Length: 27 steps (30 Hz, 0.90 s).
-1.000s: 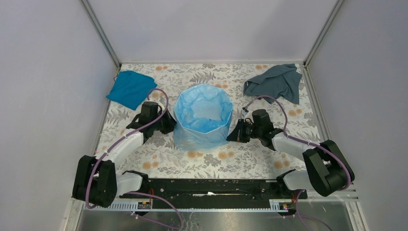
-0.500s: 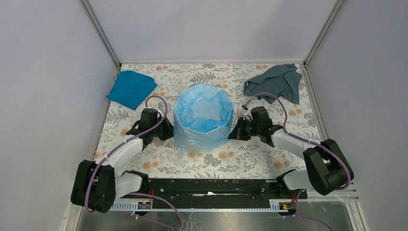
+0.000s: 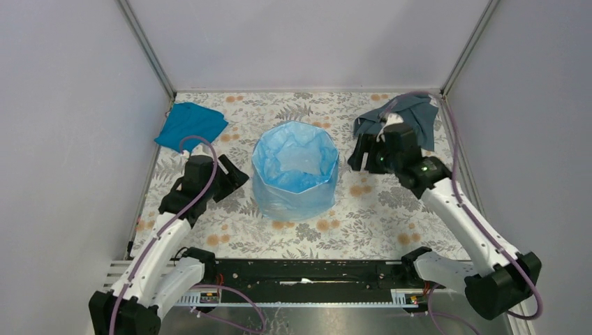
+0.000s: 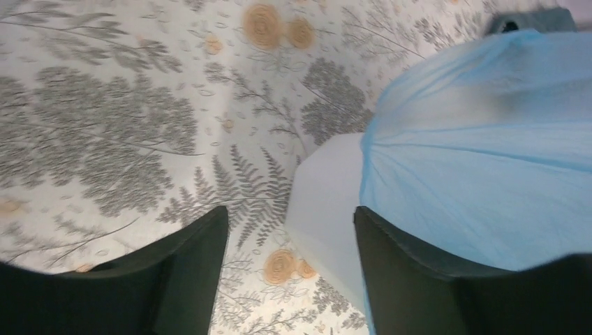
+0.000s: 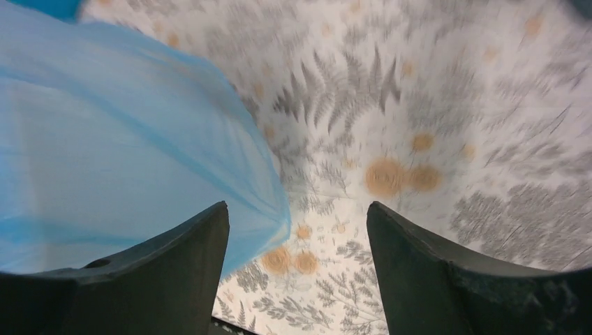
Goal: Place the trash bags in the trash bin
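The light-blue trash bag (image 3: 293, 183) lines the trash bin, its film folded over the rim and hanging down the outer wall. In the left wrist view a strip of the white trash bin (image 4: 322, 202) shows below the bag's hem (image 4: 482, 153). My left gripper (image 3: 236, 179) is open just left of the bin, apart from it; in its wrist view the left gripper (image 4: 290, 234) holds nothing. My right gripper (image 3: 356, 155) hovers open to the bin's right. The right gripper (image 5: 297, 227) is empty too, with the bag (image 5: 105, 153) beside its left finger.
A teal-blue cloth (image 3: 190, 125) lies at the back left of the floral tablecloth (image 3: 363, 216). A grey-blue cloth (image 3: 412, 115) lies at the back right, partly behind my right wrist. Grey walls close in the left, right and back sides.
Both grippers went from shut on the bag's hem at the bin's sides to open and let it go. The left backed off leftward; the right rose and moved toward the back right.
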### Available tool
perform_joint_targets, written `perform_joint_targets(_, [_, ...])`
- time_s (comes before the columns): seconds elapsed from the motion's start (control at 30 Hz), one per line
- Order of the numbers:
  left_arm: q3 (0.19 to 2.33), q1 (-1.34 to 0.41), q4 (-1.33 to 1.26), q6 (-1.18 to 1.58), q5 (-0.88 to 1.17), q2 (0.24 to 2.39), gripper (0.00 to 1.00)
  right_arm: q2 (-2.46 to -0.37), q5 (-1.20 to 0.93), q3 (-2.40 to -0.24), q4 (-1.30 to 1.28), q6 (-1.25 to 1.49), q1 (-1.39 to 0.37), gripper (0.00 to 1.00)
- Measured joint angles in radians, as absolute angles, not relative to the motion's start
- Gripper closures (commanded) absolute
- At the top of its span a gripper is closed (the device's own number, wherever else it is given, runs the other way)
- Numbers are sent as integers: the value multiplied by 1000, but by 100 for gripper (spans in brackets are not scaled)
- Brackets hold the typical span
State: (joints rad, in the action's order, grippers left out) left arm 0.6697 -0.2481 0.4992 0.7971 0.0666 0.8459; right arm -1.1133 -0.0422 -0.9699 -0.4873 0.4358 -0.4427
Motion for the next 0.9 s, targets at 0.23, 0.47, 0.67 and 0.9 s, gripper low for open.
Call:
perform_joint_targets(0.23, [710, -247, 670, 843, -76, 696, 4, -1163, 4, -1419, -633, 315, -466, 24])
perform_joint_targets(0.47, [785, -242, 576, 794, 107, 688, 10, -1405, 30, -1779, -723, 218, -757, 28])
perform_joint_targets(0.67, [669, -243, 457, 821, 287, 736, 33, -1568, -18, -1821, -786, 189, -884, 27])
perform_joint_targets(0.9, [566, -243, 353, 869, 377, 757, 52, -1718, -17, -1773, -826, 165, -910, 17])
